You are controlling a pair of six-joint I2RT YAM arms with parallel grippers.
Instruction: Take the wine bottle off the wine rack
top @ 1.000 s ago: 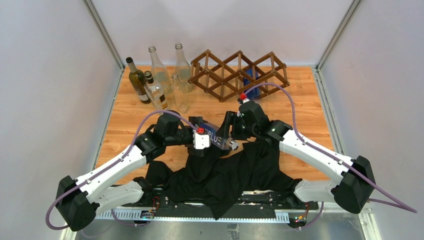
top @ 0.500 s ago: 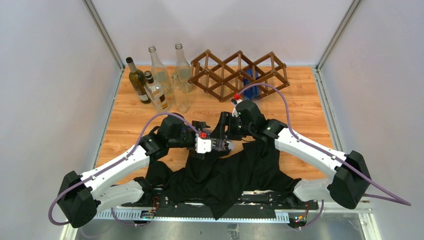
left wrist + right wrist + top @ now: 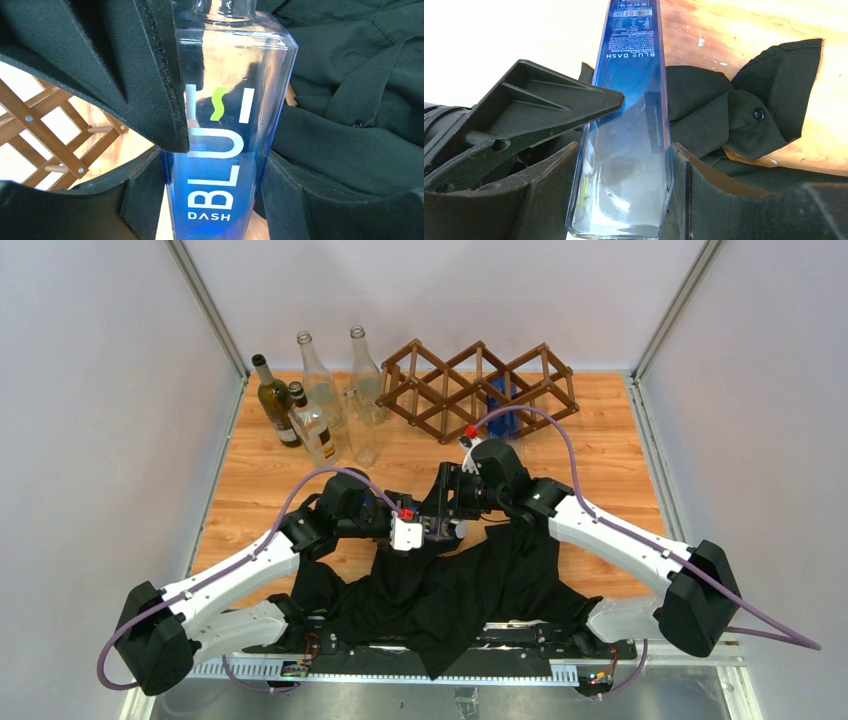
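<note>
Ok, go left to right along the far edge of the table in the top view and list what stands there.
dark green bottle → cluster of clear bottles → wine rack

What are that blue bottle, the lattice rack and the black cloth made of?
Blue bottle: probably glass, perhaps hard plastic; glossy, see-through, with reflections. Rack: dark-stained wood, sticks joined by screws. Black cloth: matte fabric; it creases and has a button.
</note>
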